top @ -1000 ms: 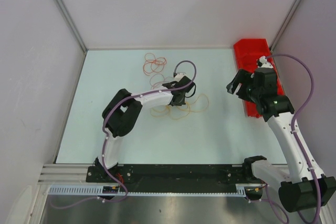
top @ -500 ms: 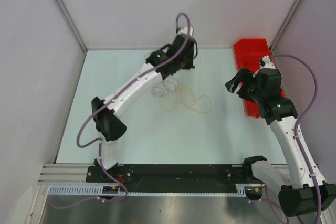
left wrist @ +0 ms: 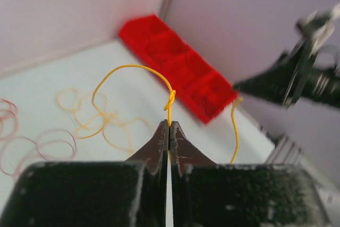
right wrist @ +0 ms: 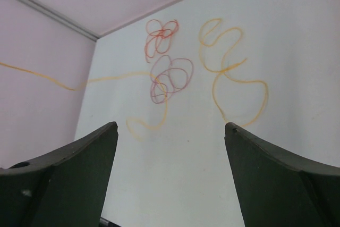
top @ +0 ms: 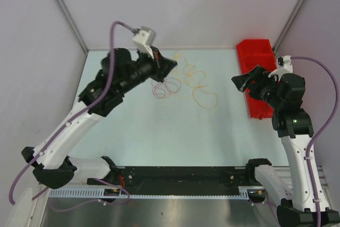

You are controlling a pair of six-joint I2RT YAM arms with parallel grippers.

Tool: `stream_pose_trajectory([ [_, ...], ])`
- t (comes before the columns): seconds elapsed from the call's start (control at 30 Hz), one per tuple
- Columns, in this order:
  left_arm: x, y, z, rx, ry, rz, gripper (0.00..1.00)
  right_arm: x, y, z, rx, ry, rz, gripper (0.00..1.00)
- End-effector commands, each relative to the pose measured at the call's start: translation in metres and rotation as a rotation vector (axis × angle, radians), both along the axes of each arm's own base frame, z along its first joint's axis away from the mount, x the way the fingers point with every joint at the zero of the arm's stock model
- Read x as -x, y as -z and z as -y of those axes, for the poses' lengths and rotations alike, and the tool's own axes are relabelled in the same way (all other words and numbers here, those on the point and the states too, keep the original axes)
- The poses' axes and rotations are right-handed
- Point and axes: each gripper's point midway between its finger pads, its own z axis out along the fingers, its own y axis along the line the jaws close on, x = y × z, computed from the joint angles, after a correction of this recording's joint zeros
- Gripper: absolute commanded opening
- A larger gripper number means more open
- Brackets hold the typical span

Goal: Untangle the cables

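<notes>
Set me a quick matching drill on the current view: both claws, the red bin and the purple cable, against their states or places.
Things:
1. left claw
2. right claw
3. red bin
4. purple cable

States or places:
a. open, holding nothing
b. lying in loose loops on the table
c. shut on the yellow cable
d. at the table's right edge

Pairs: 1-c, 2-a, 3-d, 4-b.

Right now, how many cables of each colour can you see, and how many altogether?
Red cable: 1
Pinkish-purple cable: 1
Orange-yellow cables: 2, one of them pinched in the left hand
Total: 4
</notes>
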Motion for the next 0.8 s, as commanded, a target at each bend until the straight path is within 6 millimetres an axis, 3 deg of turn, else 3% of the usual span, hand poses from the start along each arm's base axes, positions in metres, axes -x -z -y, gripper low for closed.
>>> stream_pose_trajectory([
  [0.0,0.024,0.052,0.036,-0.053,0.259,-0.023,0.0,0.01,-0.042,-0.031,-0.095,-0.19,0.108,0.85],
  [0.17,0.029,0.055,0.032,-0.089,0.276,-0.018,0.0,0.011,-0.042,-0.051,-0.16,-0.285,0.079,0.83],
  [0.27,0.034,0.063,0.036,-0.102,0.317,-0.039,0.0,0.005,-0.027,-0.06,-0.182,-0.283,-0.001,0.82],
  [0.4,0.041,0.078,0.036,-0.106,0.338,-0.06,0.0,-0.004,0.009,-0.075,-0.18,-0.261,-0.155,0.8],
  [0.43,0.04,0.098,0.034,-0.124,0.327,-0.096,0.0,-0.004,0.016,-0.079,-0.176,-0.253,-0.186,0.79],
  [0.5,0.043,0.112,0.03,-0.118,0.312,-0.126,0.0,-0.004,0.029,-0.083,-0.167,-0.25,-0.242,0.78],
  [0.53,0.048,0.137,0.023,-0.132,0.297,-0.169,0.0,-0.006,0.036,-0.085,-0.157,-0.248,-0.266,0.78],
  [0.6,0.055,0.154,0.018,-0.094,0.288,-0.214,0.0,-0.002,0.044,-0.086,-0.136,-0.246,-0.293,0.78],
  [0.63,0.065,0.185,0.012,-0.106,0.287,-0.267,0.0,-0.004,0.047,-0.083,-0.122,-0.223,-0.297,0.78],
  [0.7,0.072,0.21,0.011,-0.072,0.282,-0.331,0.0,-0.002,0.054,-0.082,-0.104,-0.211,-0.322,0.78],
  [0.73,0.081,0.245,0.007,-0.102,0.278,-0.398,0.0,-0.001,0.058,-0.079,-0.09,-0.197,-0.336,0.79],
  [0.77,0.083,0.256,0.005,-0.09,0.256,-0.43,0.01,0.0,0.062,-0.079,-0.081,-0.193,-0.35,0.79],
])
